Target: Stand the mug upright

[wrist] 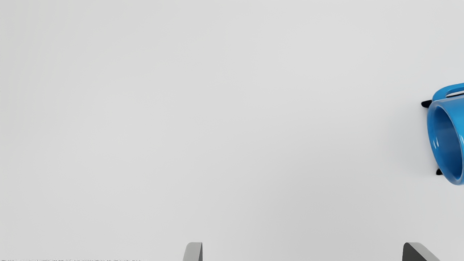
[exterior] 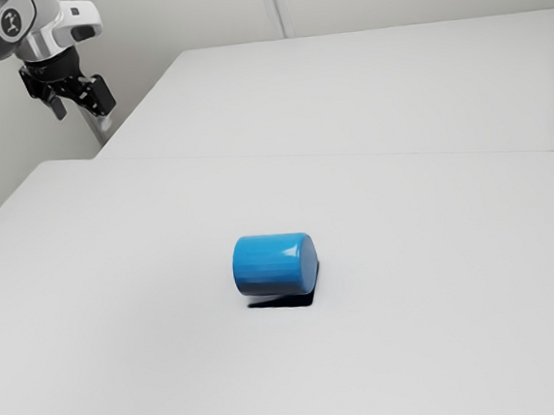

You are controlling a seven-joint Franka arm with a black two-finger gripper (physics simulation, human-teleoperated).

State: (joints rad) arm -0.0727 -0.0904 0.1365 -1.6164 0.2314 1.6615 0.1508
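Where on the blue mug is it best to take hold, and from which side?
Probably the upper rim wall of the mug, coming from the arm's side, one jaw inside and one outside. It lies on its side with its open mouth roughly toward the arm; lifting there should let the base swing down.

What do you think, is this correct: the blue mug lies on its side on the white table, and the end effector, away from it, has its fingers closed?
No: the wrist view shows the end effector with fingers wide apart, not closed. The rest holds: the blue mug lies on its side on the white table, away from the end effector.
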